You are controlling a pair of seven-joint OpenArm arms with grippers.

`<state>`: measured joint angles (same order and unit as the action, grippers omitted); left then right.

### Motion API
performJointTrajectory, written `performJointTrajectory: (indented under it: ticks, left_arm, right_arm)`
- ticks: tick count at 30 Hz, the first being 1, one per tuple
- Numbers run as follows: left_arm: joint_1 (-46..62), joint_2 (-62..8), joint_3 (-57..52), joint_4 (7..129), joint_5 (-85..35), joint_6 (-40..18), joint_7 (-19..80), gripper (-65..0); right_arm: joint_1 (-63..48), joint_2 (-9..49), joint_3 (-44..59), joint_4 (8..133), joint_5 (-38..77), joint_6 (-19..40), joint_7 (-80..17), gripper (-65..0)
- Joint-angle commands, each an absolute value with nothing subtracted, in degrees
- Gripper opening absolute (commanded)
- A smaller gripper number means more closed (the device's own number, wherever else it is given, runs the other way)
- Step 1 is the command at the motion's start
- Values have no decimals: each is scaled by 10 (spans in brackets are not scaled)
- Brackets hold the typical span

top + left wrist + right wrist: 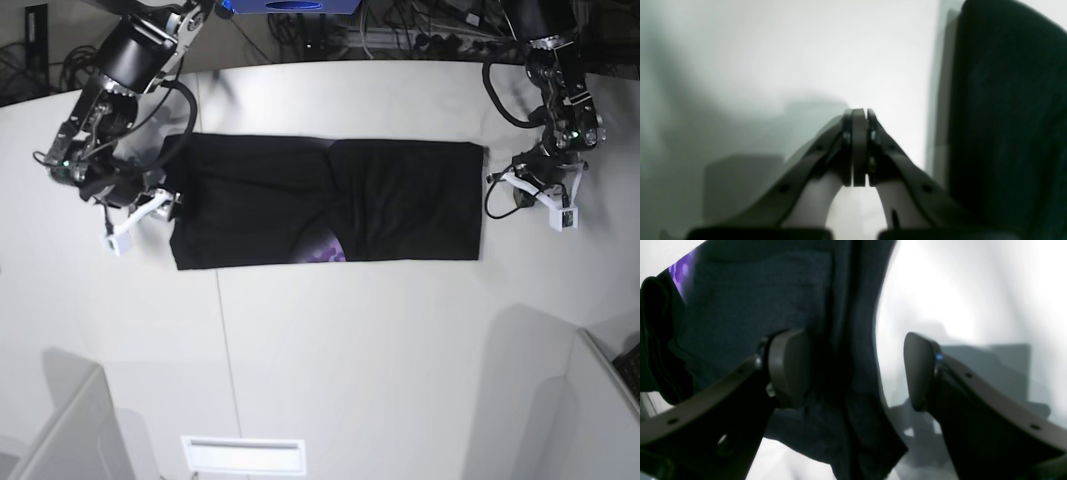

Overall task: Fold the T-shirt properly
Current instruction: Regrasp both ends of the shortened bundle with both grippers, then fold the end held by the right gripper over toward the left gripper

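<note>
The black T-shirt [330, 200] lies flat on the white table [350, 350], folded into a long band, with a patch of purple print [325, 250] at its near edge. At the shirt's left end, my right gripper [172, 198] stands open. Its wrist view shows the gripper [855, 370] straddling the cloth's edge [840, 340], one finger [790, 366] over the shirt and the other over bare table. My left gripper [505, 185] sits just off the shirt's right end. In its wrist view the gripper [859, 111] is shut on nothing, with the dark cloth [1007, 116] beside it.
Cables and a blue box [290, 5] line the far edge of the table. White panels stand at the near left [60, 420] and near right [560, 400]. A white slotted plate [243, 455] sits at the front edge.
</note>
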<state>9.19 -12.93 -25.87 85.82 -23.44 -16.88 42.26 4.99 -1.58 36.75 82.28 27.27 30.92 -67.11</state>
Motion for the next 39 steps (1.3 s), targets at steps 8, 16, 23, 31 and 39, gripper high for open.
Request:
performJointTrajectory:
  ticks: [8, 16, 23, 31, 39]
  left_arm:
    - [81, -149, -180, 822, -239, -171, 385, -650]
    - [83, -148, -148, 822, -239, -170, 384, -650]
    - [87, -148, -121, 824, -239, -170, 383, -650]
    - [87, -148, -42, 822, -239, -168, 383, -650]
    - [73, -134, 9, 826, -239, -168, 385, -650]
  right_arm:
    - [52, -22, 353, 799, 281, 313, -667, -233]
    - [18, -31, 275, 816, 281, 313, -666, -233]
    - [16, -31, 269, 809, 279, 309, -640, -257]
    - [29, -15, 269, 812, 276, 305, -624, -650]
    - [29, 32, 268, 846, 276, 250, -620, -650]
